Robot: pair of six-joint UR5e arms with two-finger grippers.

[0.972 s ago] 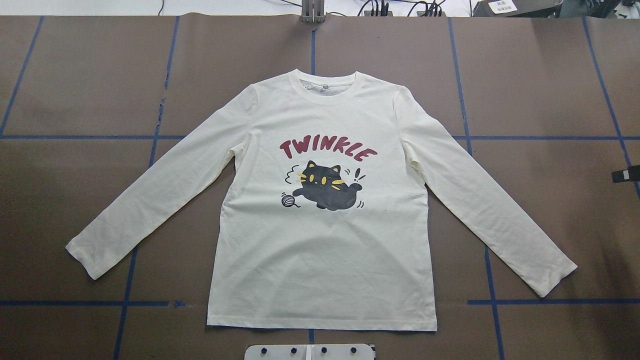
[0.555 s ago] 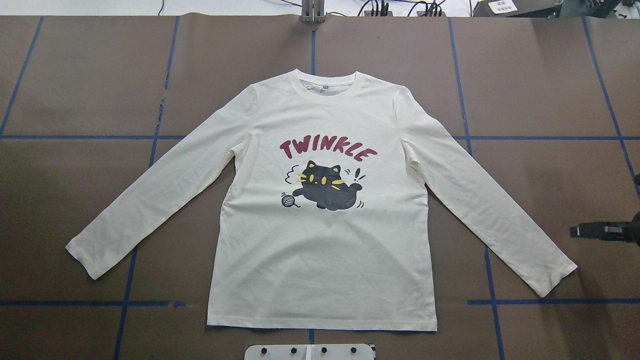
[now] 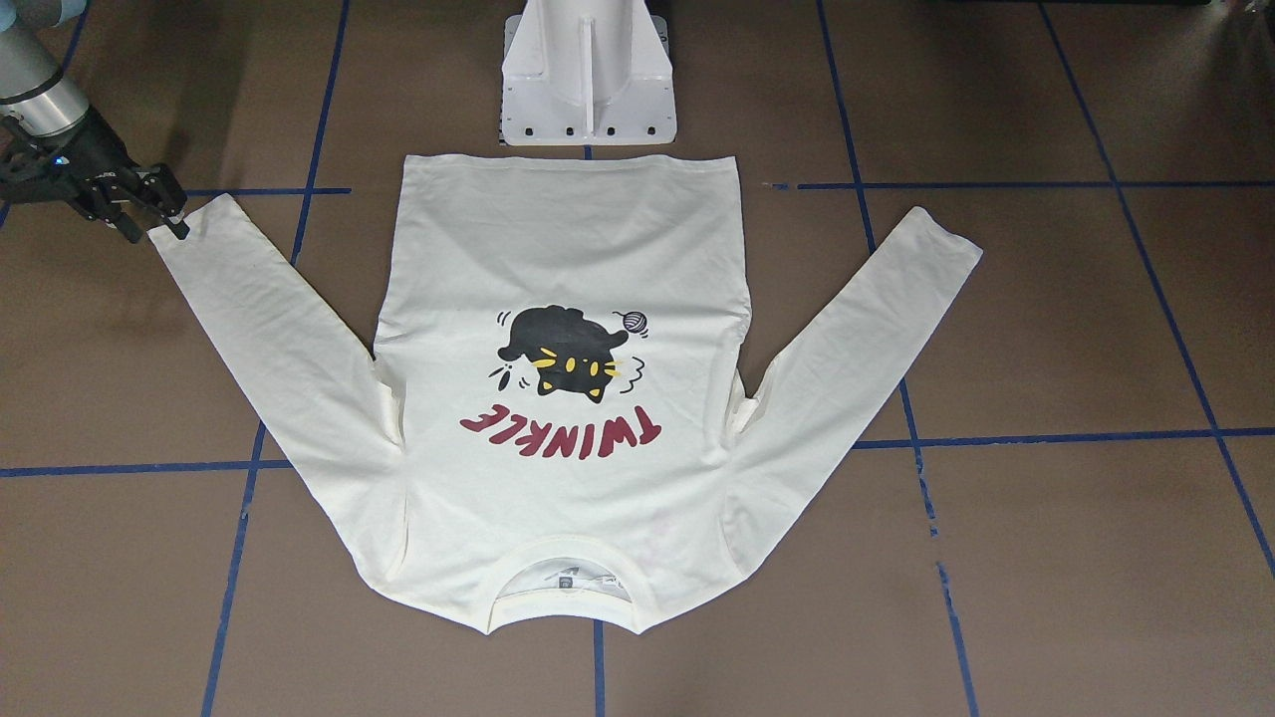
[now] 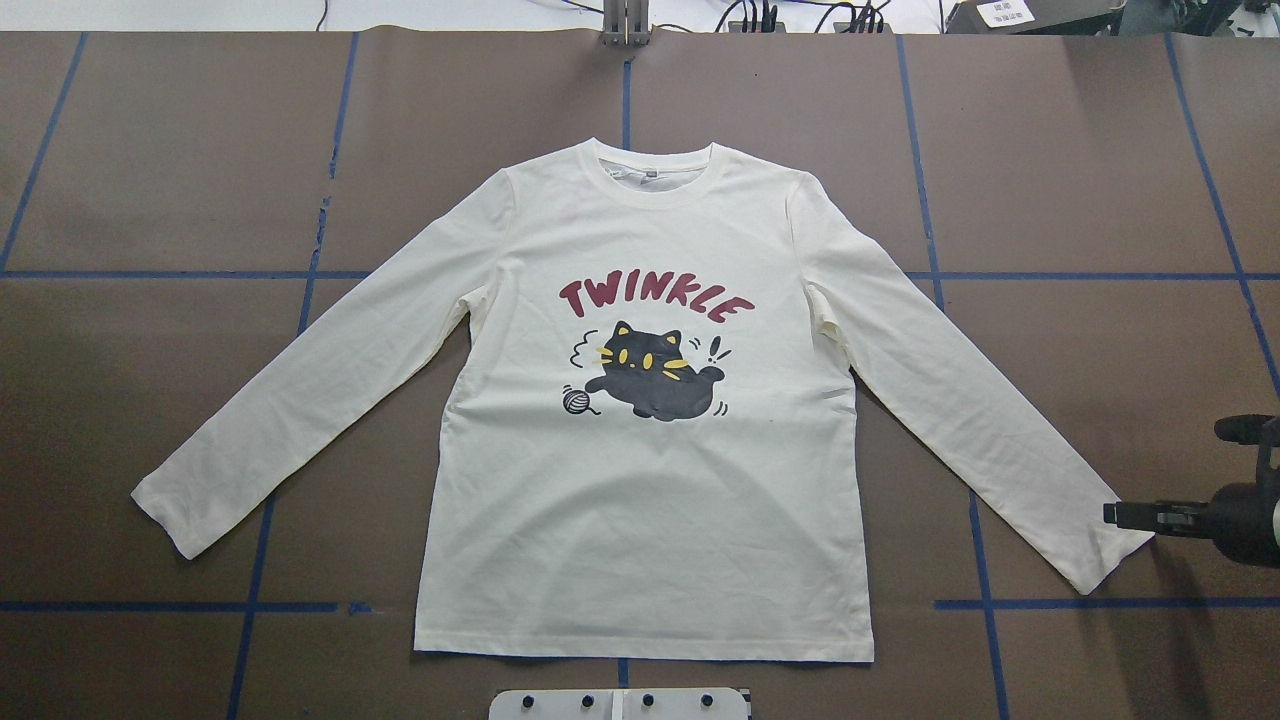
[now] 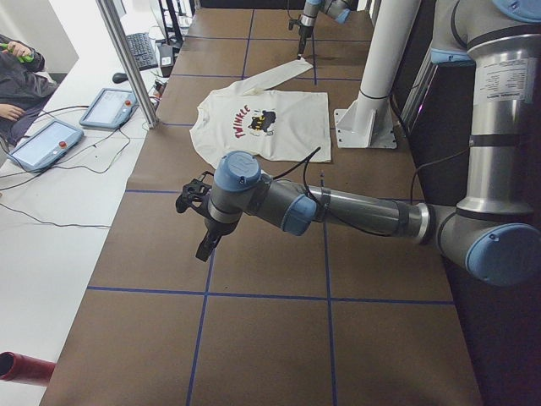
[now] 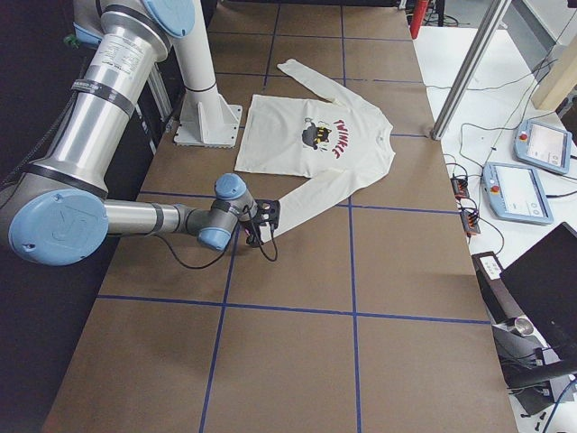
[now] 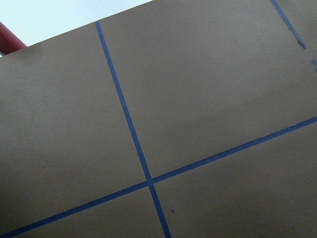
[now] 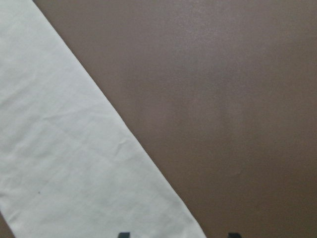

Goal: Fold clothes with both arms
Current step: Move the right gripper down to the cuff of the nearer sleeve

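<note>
My right claw (image 3: 157, 227) sits low at the cuff end of the shirt's (image 4: 640, 520) sleeve (image 4: 960, 400) on the robot's right side, fingers spread. In the right wrist camera one fingertip (image 8: 124, 234) shows over the cream cloth and the other over the bare table (image 4: 150, 150). I can't tell whether it touches the fabric. The shirt lies flat and print-up in the middle of the table, collar away from the robot, hem just in front of the white pedestal (image 3: 588, 90), both sleeves angled outward. My left claw (image 5: 204, 247) hangs over bare brown surface, well apart from the shirt. Its wrist camera sees only blue tape lines (image 7: 148, 181), and I can't tell if its fingers are spread or pressed together.
</note>
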